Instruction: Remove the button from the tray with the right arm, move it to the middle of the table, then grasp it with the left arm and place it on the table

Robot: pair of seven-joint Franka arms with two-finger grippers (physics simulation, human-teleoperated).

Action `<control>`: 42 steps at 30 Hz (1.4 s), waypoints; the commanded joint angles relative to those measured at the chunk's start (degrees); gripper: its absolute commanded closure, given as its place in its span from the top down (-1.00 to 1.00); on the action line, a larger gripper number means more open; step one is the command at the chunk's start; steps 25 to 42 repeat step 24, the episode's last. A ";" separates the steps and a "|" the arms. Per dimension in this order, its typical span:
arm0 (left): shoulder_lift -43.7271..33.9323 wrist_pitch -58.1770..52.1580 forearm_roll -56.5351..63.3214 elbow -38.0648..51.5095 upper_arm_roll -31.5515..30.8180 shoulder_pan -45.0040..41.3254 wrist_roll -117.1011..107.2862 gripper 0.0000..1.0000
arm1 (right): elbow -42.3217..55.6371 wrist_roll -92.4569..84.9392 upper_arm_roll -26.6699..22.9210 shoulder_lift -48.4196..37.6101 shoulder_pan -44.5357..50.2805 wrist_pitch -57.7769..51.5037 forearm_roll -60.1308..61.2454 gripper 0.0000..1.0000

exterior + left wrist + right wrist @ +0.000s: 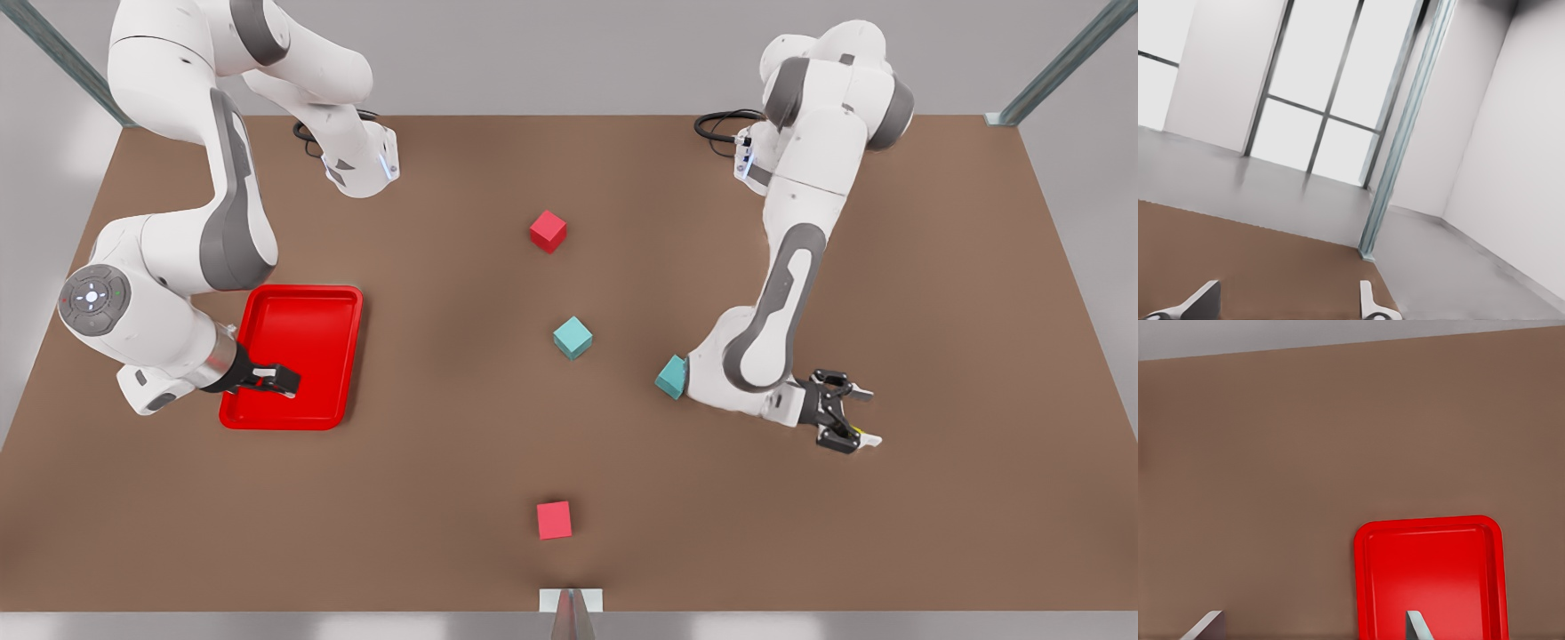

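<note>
The red tray (307, 320) lies on the brown table (444, 462) at the front view's left; the right wrist view has its rim (1429, 521) too. My right gripper (283, 380) hangs well above the tray, open, with its fingertips (1417, 625) wide apart and nothing between them. The button is hidden from me. My left gripper (846, 413) waits at the front view's right above bare table, open, its fingertips (1368, 303) spread and empty.
Down the table's middle sit a red cube (548, 231), a teal cube (573, 338) and another red cube (554, 520). A second teal cube (672, 377) is partly behind the left arm's wrist. Metal posts stand at the far corners.
</note>
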 commanded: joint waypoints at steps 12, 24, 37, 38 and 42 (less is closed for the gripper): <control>-29.93 -15.16 -64.14 12.93 0.70 8.78 148.21 1.00 | -0.32 0.05 0.02 -0.07 0.08 -1.16 -0.22 1.00; -31.95 -7.77 -63.62 4.66 0.44 8.43 157.18 1.00 | -0.41 0.14 0.02 0.01 -0.18 -1.25 -0.31 1.00; -31.95 -7.77 -63.62 4.66 0.44 8.43 157.18 1.00 | -0.41 0.14 0.02 0.01 -0.18 -1.25 -0.31 1.00; -31.95 -7.77 -63.62 4.66 0.44 8.43 157.18 1.00 | -0.41 0.14 0.02 0.01 -0.18 -1.25 -0.31 1.00; -31.95 -7.77 -63.62 4.66 0.44 8.43 157.18 1.00 | -0.41 0.14 0.02 0.01 -0.18 -1.25 -0.31 1.00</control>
